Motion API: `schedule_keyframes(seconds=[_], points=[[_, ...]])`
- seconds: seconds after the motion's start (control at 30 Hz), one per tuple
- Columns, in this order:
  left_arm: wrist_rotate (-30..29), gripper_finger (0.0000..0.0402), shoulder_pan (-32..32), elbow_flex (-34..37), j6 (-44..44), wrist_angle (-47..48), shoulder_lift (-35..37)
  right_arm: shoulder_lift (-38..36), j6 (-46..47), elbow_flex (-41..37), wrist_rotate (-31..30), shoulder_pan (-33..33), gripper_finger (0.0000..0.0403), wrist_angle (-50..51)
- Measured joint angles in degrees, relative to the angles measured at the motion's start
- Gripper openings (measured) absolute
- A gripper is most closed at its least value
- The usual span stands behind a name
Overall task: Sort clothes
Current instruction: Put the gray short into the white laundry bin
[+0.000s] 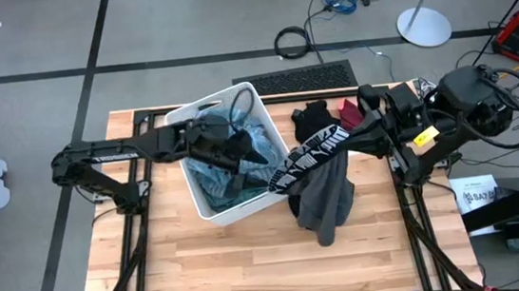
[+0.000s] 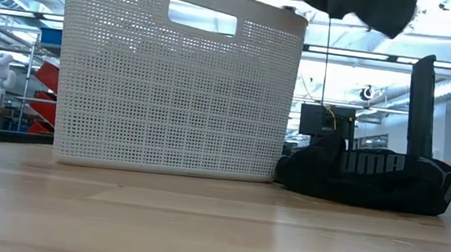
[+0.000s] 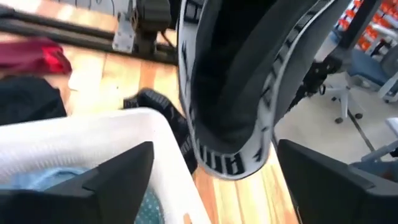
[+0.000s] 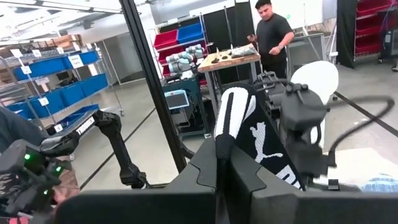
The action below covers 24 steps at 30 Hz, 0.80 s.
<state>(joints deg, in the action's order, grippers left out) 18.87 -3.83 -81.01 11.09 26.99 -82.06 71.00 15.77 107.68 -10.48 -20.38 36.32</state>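
Our right hand [image 4: 225, 163] is pinched together on a black garment [image 1: 310, 155] with a white lettered band. From that grip the cloth hangs loosely above the surface, its band a slack open loop near our left hand [image 1: 253, 154]. Below the band a dark grey part hangs clear of the wood.

Our left hand hangs over the white bin [image 1: 211, 214], near the slack loop. Its fingers [image 3: 118, 180] stand wide apart, with the banded cloth [image 3: 230, 93] ahead of them and, as far as we can see, not touching them.

Under the left hand, inside the bin, lie teal striped and light blue clothes [image 1: 208, 181]. Just beside the right hand, toward the surface's far edge, sit a black piece [image 1: 313, 118] and a red one [image 1: 349, 111]. From surface height, a black heap [image 2: 367, 179] lies just beside the bin [image 2: 171, 87]. Past the right hand, a person [image 4: 273, 34] stands at a workbench in the room.
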Motion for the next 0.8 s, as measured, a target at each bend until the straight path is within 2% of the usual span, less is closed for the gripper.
schedule_keyframes(seconds=[0.2, 0.43, 0.8], points=[[-0.3, 0.0379, 2.2, 0.0, 0.4, 0.0, -3.8, -0.1, 0.0, 0.0, 0.0, 0.0, 0.0, 0.0], [-0.7, 0.038, 3.6, 0.0, 0.4, -2.5, -7.5, -0.1, 0.0, 0.0, 0.0, 0.0, 0.0, 0.3], [-1.1, 0.038, 3.9, 0.0, 0.7, -5.3, -8.1, -0.1, 0.1, 0.0, 0.0, 0.0, 0.0, 0.6]])
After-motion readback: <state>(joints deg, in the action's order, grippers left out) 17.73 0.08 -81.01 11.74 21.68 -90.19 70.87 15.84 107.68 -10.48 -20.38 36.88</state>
